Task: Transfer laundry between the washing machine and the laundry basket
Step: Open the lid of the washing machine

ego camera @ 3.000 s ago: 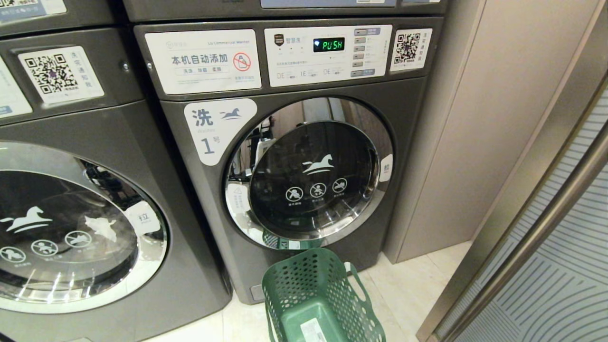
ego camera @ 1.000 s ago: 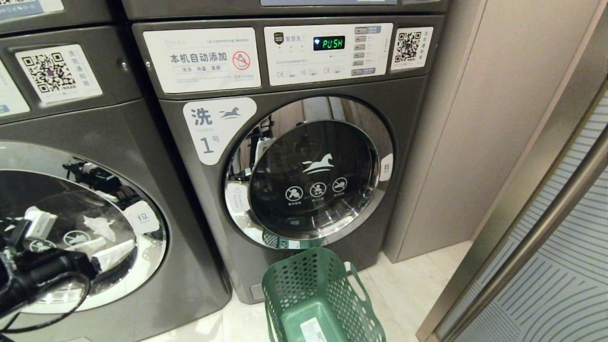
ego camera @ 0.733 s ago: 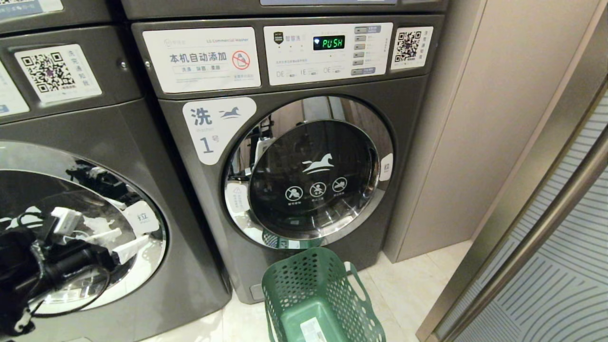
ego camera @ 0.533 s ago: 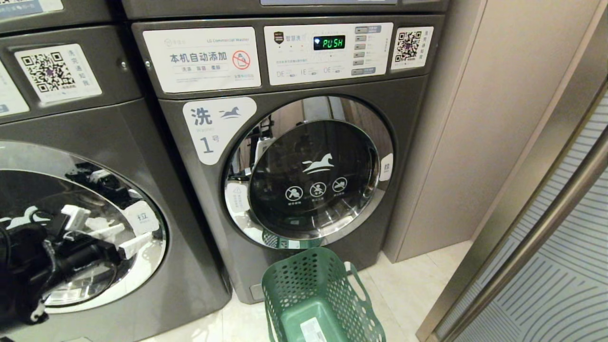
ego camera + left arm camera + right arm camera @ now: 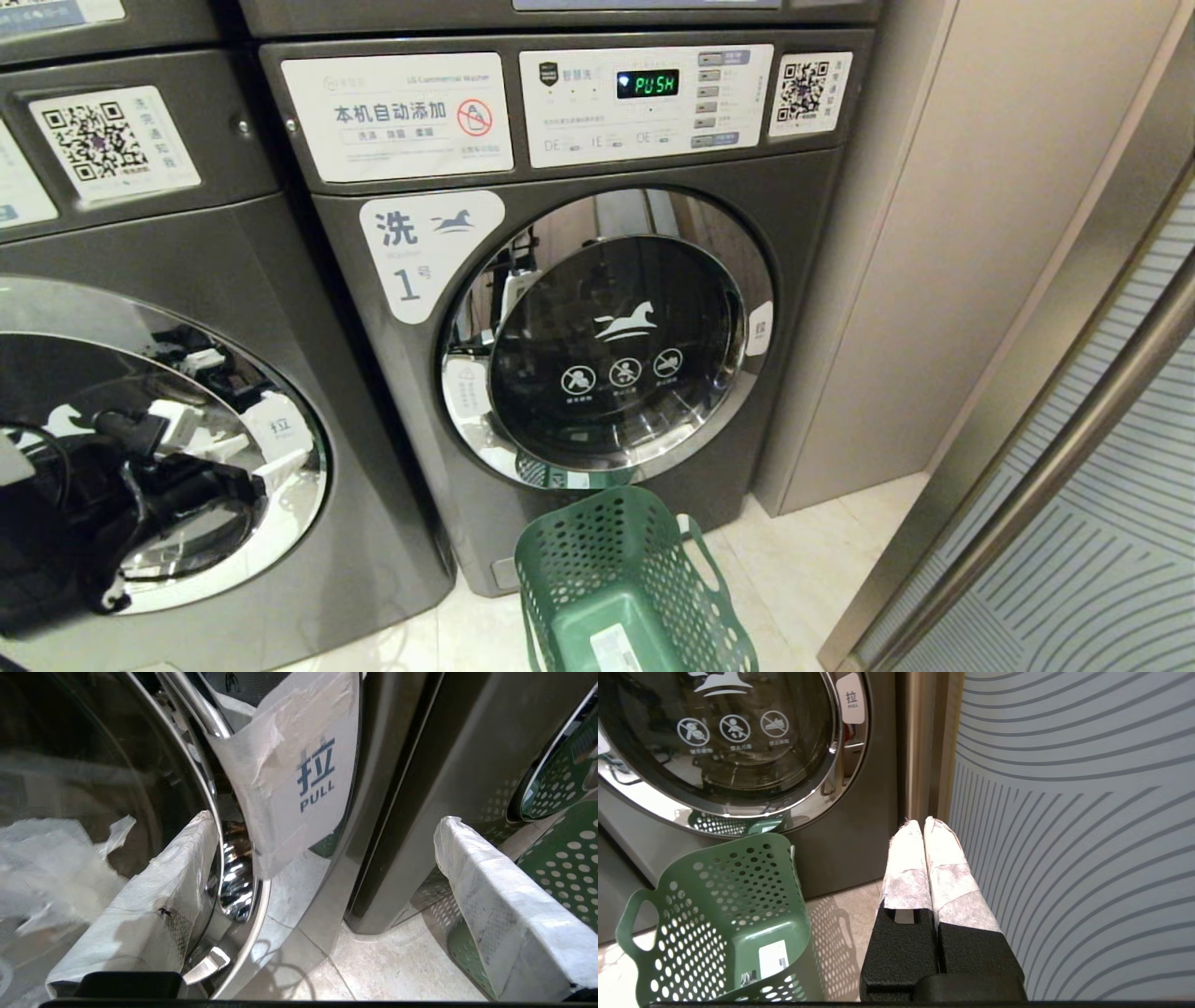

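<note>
Laundry basket (image 5: 625, 588), green and perforated, stands on the floor (image 5: 803, 569) just in front of washing machine no. 1 (image 5: 579, 308), whose door (image 5: 607, 341) is shut. No laundry shows in the basket; only a label lies on its bottom. Over the last three seconds the left gripper (image 5: 322, 896) has come into the head view from the lower left and now sits before the door of the neighbouring left machine (image 5: 187, 448), its tape-wrapped fingers (image 5: 154, 905) spread wide and empty, straddling the door edge below the "PULL" tag (image 5: 299, 779). This suggests the step in hand is opening a door, though on the left machine, not on no. 1. The right gripper (image 5: 924, 835) hangs parked low beside the patterned panel (image 5: 1064, 812), fingers pressed together on nothing. Hidden or unclear: the drum contents behind both dark glass doors, the door handle itself, and whether either left finger touches the chrome rim (image 5: 238, 891).
</note>
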